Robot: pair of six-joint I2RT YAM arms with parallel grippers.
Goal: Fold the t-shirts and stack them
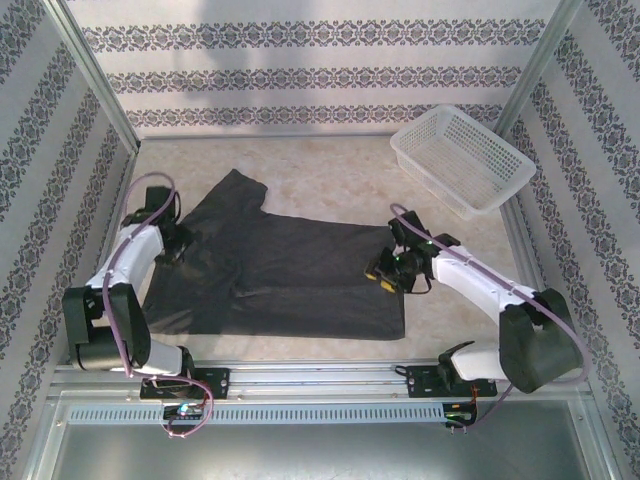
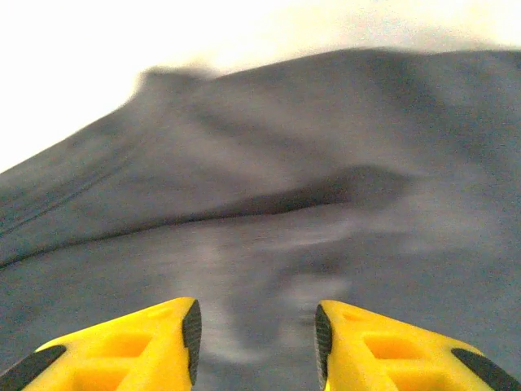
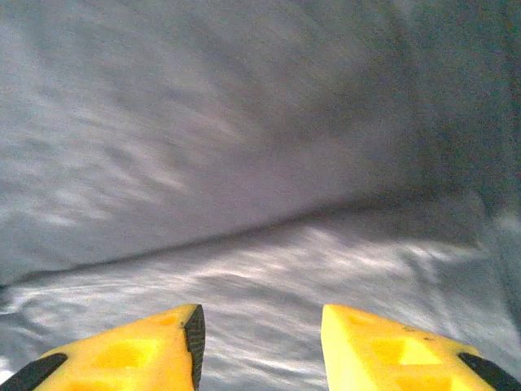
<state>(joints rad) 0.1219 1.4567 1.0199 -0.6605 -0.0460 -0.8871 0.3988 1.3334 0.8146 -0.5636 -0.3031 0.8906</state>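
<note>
Fingers apart on both sides! The left fingers [image 2: 155, 342], yellow with dark pads, stand spread with a clear gap and nothing pinched between them, just blurred dark cloth beneath. Same story across the way: the right fingers [image 3: 383, 342] are released too, with grey fabric showing through the gap. From above, the t-shirt [image 1: 290, 275] lies spread out on the pale surface [image 1: 330, 180], a little left of centre, dark charcoal with no print to see, and one sleeve points off toward the far wall. The left arm [image 1: 130, 260] reaches in at the shirt's left edge, its tip down at the cloth just below that sleeve. The right arm [image 1: 480, 285] comes in from the opposite side and meets the shirt's right edge, low over the fabric. Whether either tip actually touches the cloth, I can't tell. At the left wrist a soft ridge runs across the fabric, with bright surface beyond it; at the right wrist a long crease crosses the view. Over in the far right corner sits a white mesh basket [image 1: 462, 160], tilted a touch and well apart from the shirt.
</note>
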